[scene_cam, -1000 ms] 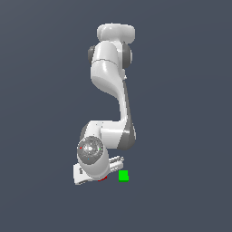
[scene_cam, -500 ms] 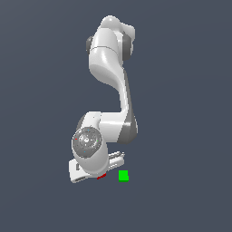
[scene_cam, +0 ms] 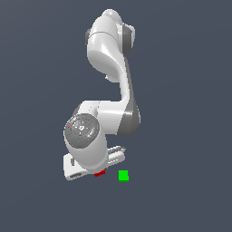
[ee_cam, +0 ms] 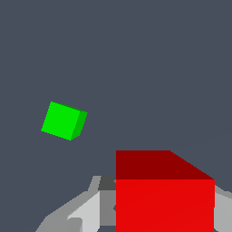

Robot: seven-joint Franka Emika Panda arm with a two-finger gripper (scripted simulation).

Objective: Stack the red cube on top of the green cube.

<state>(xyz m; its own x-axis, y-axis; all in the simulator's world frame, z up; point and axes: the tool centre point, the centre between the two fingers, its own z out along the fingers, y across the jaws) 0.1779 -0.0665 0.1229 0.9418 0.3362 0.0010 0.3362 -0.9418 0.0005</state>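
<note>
The red cube (ee_cam: 165,195) sits between the fingers of the claw (ee_cam: 149,213), which looks clamped on it, its faces square to the wrist camera and, being a cube, with no long axis to speak of. The pick therefore seems done; the carry and the placing are left. The green cube (ee_cam: 64,120) lies apart from the claw, off to one side, turned at a slight angle to the red one, with nothing on top.

red cube (scene_cam: 99,172) mostly hidden under arm, tool (ee_cam: 136,213) cut off
</note>
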